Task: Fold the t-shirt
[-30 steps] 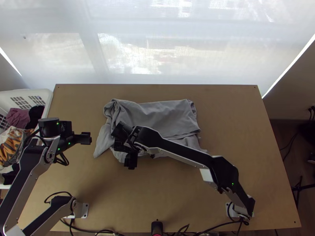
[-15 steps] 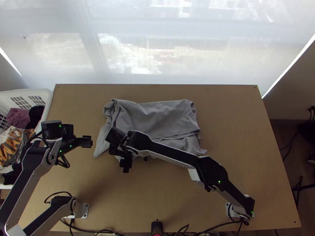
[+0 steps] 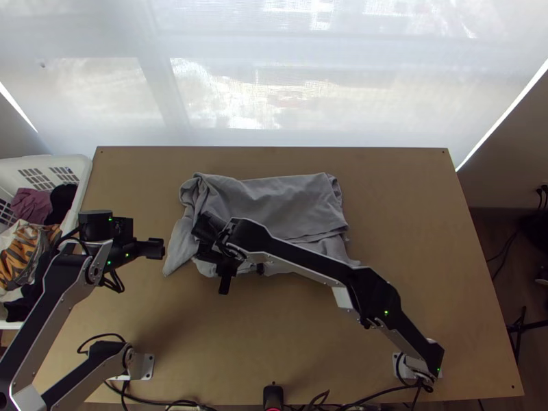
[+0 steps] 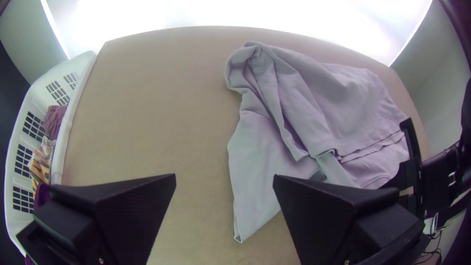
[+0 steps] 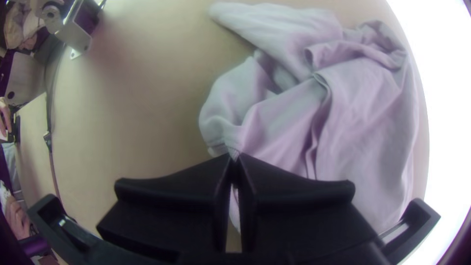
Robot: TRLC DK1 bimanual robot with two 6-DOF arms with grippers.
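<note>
The grey t-shirt [image 3: 281, 205] lies folded over itself on the table, its far-left part bunched and a pointed flap extending at its left. My left gripper [image 3: 152, 248] stands left of that flap; in the left wrist view the left gripper [image 4: 224, 179] is open, its fingers wide apart beside the t-shirt [image 4: 319, 108]. At the shirt's near-left part is my right gripper [image 3: 225, 274]. In the right wrist view, the right gripper [image 5: 234, 157] is shut on an edge of the t-shirt [image 5: 284, 122], which gathers at the fingertips. The right arm hides some near cloth.
A white laundry basket [image 3: 81, 179] with several garments stands at the table's left edge. The right arm [image 3: 308, 262] crosses the near side of the cloth. Bare table [image 3: 404, 205] extends right of the shirt; cables run along the near edge.
The left gripper has shifted slightly right. The right gripper moved a little left and toward the near edge, then partly back; its elbow now stands farther left. The t-shirt looks nearly unchanged.
</note>
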